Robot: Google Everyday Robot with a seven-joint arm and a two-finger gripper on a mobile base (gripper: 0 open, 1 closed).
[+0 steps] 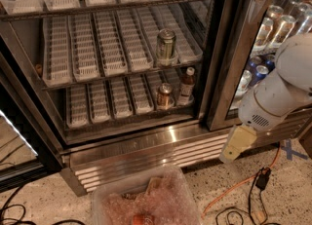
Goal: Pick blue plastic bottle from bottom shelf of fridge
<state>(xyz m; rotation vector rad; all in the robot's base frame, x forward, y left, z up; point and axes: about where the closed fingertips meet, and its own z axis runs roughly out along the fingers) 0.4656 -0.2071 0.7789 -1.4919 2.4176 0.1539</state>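
Blue plastic bottle (186, 85) is seen upright at the right end of the bottom shelf (100, 104), just beside a copper can (165, 96), up-left of the gripper (237, 144) held low outside the fridge (146, 147), seemingly pointed down; whether it is open cannot be told.

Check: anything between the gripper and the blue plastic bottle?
Yes. The gripper hangs low, outside the fridge to its right; the black door frame stands on the direct line to the blue plastic bottle. The copper can sits left of the bottle, off that line. The bottle's front looks open.
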